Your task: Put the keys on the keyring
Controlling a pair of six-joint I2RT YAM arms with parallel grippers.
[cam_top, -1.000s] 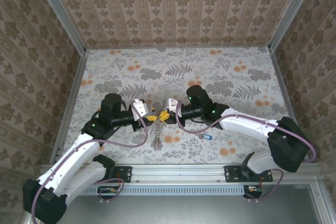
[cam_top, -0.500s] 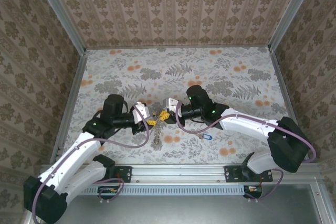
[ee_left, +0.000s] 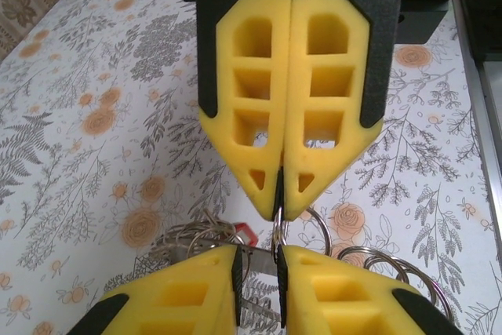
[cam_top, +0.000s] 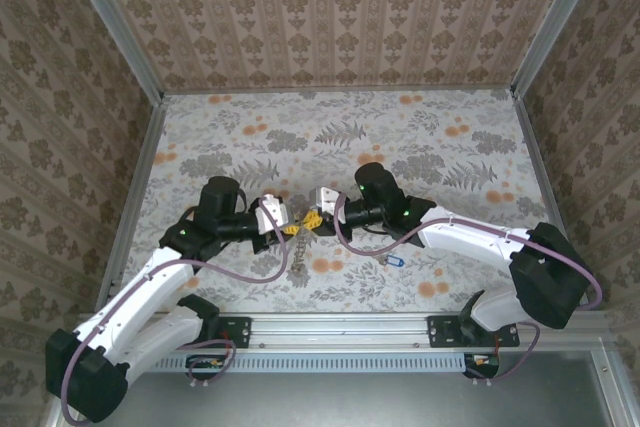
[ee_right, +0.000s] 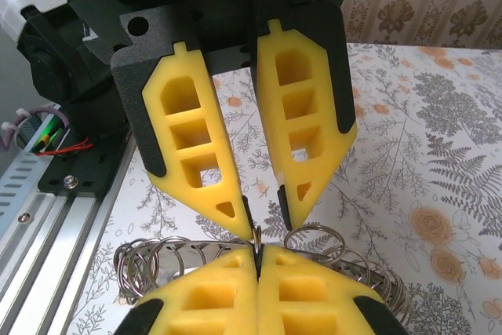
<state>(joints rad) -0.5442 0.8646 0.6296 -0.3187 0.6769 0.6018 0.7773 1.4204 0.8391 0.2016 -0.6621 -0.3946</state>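
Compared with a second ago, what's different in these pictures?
The left fingers narrowed their gap, and the left arm edged slightly toward the right arm. The right fingers stayed shut on the bunch of metal rings; the blue key stayed on the table.

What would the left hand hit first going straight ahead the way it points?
Probably the ring pinched by the shut right hand straight ahead, then its fingertips. Depth unclear.
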